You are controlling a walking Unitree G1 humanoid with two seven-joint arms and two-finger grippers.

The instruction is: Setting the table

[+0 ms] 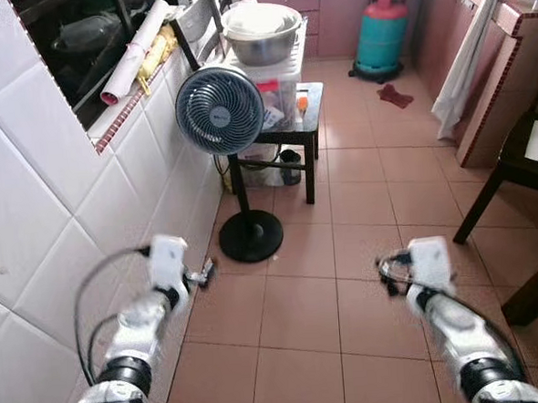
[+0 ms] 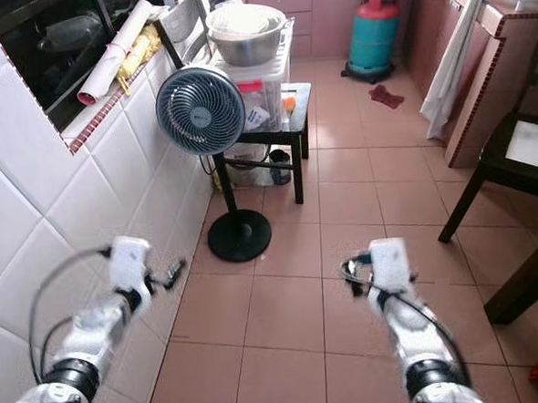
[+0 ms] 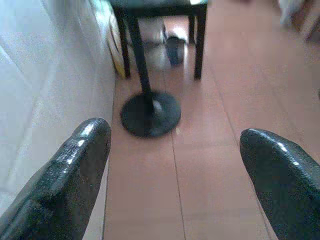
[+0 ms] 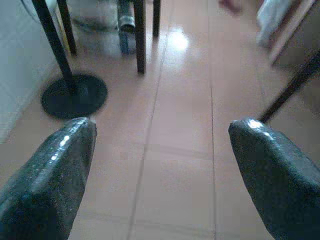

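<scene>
While both arms are reaching forward over the tiled floor (image 1: 361, 214), the left eye view is showing the left gripper (image 1: 193, 277) close beside the white tiled wall (image 1: 59, 205) and the right gripper (image 1: 392, 274) out over bare tiles. A standing fan (image 1: 219, 110) is rising from its round black base just beside the wall, and behind it a small black worktop (image 1: 310, 103) is carrying a clear plastic box with a metal bowl (image 1: 262, 36) sitting on top. A green gas cylinder (image 1: 382, 32) is standing farther back, and a dark table (image 1: 531, 153) is showing at the right edge.

The right eye view is giving the same scene, with a red rag (image 2: 385, 96) lying on the floor near the cylinder.

Along the left wrist view, the jaws are standing spread wide, holding nothing, with the fan base (image 3: 150, 113) lying on the floor between the two black fingers (image 3: 70, 175).

Along the right wrist view, the jaws are likewise spread and holding nothing, the fingers (image 4: 272, 170) framing the tiles, the fan base and a dark table leg (image 4: 292, 85).
</scene>
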